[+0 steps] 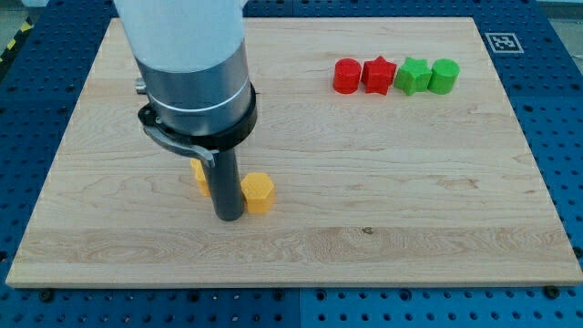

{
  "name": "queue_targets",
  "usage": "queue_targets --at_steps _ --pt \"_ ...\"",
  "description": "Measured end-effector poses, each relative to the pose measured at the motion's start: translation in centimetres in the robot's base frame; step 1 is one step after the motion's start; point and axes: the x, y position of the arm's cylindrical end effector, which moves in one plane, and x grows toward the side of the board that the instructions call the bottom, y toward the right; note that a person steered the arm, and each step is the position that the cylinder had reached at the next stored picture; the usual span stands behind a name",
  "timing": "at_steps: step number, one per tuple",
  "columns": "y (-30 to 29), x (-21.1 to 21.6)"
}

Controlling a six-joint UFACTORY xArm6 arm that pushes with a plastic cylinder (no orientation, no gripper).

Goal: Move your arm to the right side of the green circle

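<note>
- Your tip [228,217] stands on the wooden board [383,228] in its lower-left quarter, well short of the goal.
- The tip sits between two yellow blocks: the yellow hexagonal block [259,192] is just beside it toward the view's right, seemingly touching; the second yellow block [199,176] is mostly hidden behind the rod, so its shape cannot be told.
- The green circle [444,76] lies near the board's top-right corner, last toward the view's right in a row of four.
- That row reads, from the view's left: red cylinder [346,76], red star [378,75], green star [413,76], green circle. Neighbours appear to touch or nearly so.
- There is no claw on this rig, only the rod; nothing is grasped, and an open or clenched state does not apply.
- Progress, as judged: none of the approach is complete. The tip is well apart from the target.
- Remaining, as judged: you must travel across the board toward the top-right corner and stop on the bare strip between the green circle and the board's right edge.
- Risk, as judged: leaving may nudge the yellow hexagonal block; an approach through the row would disturb it.
</note>
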Motion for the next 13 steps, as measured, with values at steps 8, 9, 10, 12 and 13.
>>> queue_targets --at_steps 8,9,10,12,13 --pt "20.9 -12.9" --pt "22.3 -12.9" --pt "29.6 -14.2" --pt "31.3 -16.6" --pt "33.1 -19.4"
